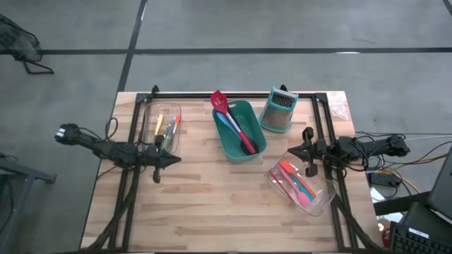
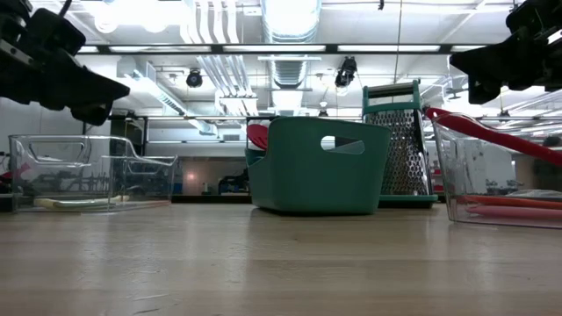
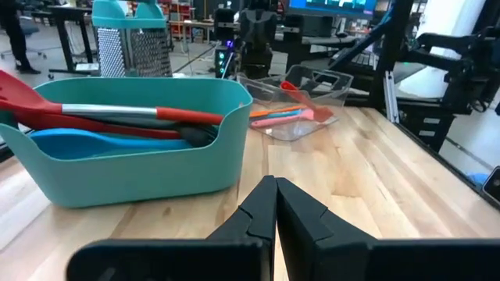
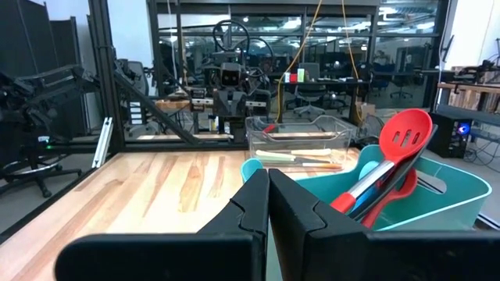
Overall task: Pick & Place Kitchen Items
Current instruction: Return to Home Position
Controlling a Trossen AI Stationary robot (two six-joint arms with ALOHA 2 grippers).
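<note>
Your left tool (image 3: 275, 187) and right tool (image 4: 268, 178) are both hovering pinched together and gripping nothing, one at each side of the teal bin (image 1: 244, 156) above the surface. Red and blue spoons (image 1: 239, 130) are lying in that bin. Pink and red utensils (image 1: 296, 185) are waiting in the near right clear tray (image 1: 321, 201), and thin yellow tools (image 1: 159, 125) in the left clear tray (image 1: 150, 123). They are looking light and stiff, with slim, smooth handles likely to slip, so you are best pinching across mid-handle, near the balance point.
</note>
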